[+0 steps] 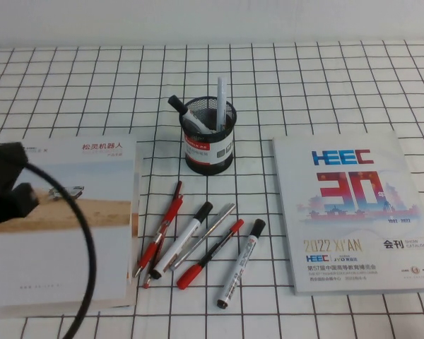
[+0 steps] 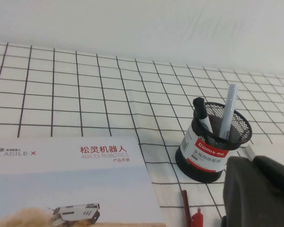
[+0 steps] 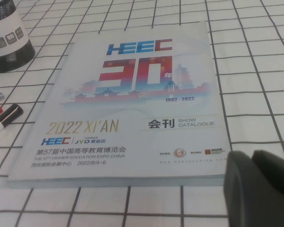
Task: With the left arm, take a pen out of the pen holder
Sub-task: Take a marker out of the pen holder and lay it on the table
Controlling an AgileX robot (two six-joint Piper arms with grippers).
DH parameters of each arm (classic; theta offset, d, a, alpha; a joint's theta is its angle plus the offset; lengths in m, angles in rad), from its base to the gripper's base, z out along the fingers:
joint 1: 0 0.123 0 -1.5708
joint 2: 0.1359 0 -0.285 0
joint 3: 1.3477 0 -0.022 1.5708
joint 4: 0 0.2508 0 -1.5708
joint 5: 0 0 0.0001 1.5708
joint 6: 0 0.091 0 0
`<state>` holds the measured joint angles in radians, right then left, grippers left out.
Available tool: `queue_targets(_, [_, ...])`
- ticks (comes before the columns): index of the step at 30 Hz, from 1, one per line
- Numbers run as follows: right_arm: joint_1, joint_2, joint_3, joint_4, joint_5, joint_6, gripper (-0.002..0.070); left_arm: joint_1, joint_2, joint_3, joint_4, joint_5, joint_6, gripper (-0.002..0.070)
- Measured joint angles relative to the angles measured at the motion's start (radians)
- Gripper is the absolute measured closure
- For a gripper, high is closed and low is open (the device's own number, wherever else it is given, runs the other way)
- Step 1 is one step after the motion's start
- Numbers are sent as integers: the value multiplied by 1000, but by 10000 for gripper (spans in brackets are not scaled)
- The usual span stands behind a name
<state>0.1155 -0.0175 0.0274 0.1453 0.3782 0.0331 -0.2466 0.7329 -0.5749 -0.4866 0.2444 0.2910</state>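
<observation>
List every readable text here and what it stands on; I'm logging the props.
"松灵机器人" – booklet
"AGILEX ROBOTICS" – booklet
"Comix" – pen holder
"HEEC 30" – catalogue
"1992 - 2022" – catalogue
"2022 XI'AN" – catalogue
"会刊 SHOW CATALOGUE" – catalogue
markers: labels too small to read.
The left gripper, shut, is near the booklet; the right gripper is by the catalogue.

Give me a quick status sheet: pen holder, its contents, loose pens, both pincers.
pen holder: upright, mid-table
contents: black marker and grey pen, both sticking out
loose pens: several lying on the table nearer the robot
left pincer: shut, empty, over the booklet, away from the holder
right pincer: by the catalogue's near corner
</observation>
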Motion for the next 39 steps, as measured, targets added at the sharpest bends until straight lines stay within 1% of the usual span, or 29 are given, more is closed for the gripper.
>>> queue_targets(5, [0,0,0,2,0,0,690,-68,184,-36,-2,-122,45,680])
queue_targets(10, [0,0,0,6,0,0,690,-176,337,-48,-7,-259,62,680])
queue_targets(14, [0,0,0,6,0,0,690,-274,451,-50,-7,-437,62,680])
queue_targets(17, [0,0,0,6,0,0,690,-335,524,-37,2,-623,8,680])
queue_targets(19, [0,0,0,6,0,0,690,-352,573,-22,59,-736,-67,680])
queue_targets(22, [0,0,0,7,0,0,690,-355,661,-13,168,-879,-221,680])
queue_targets(24, [0,0,0,7,0,0,690,-341,722,-13,230,-990,-302,680])
queue_targets(27, [0,0,0,7,0,0,690,-315,803,-19,273,-1121,-376,668])
queue_targets(29, [0,0,0,7,0,0,690,-297,866,-46,306,-1152,-432,617])
queue_targets(31, [0,0,0,7,0,0,690,-289,922,-75,340,-1164,-478,538])
queue_targets(33, [0,0,0,8,0,0,690,-289,971,-101,370,-1179,-518,433])
queue_targets(35, [0,0,0,8,0,0,690,-289,1005,-122,388,-1191,-546,352])
queue_targets(37, [0,0,0,8,0,0,690,-289,1035,-140,393,-1207,-561,304])
queue_targets(39, [0,0,0,8,0,0,690,-289,1065,-164,395,-1224,-568,284])
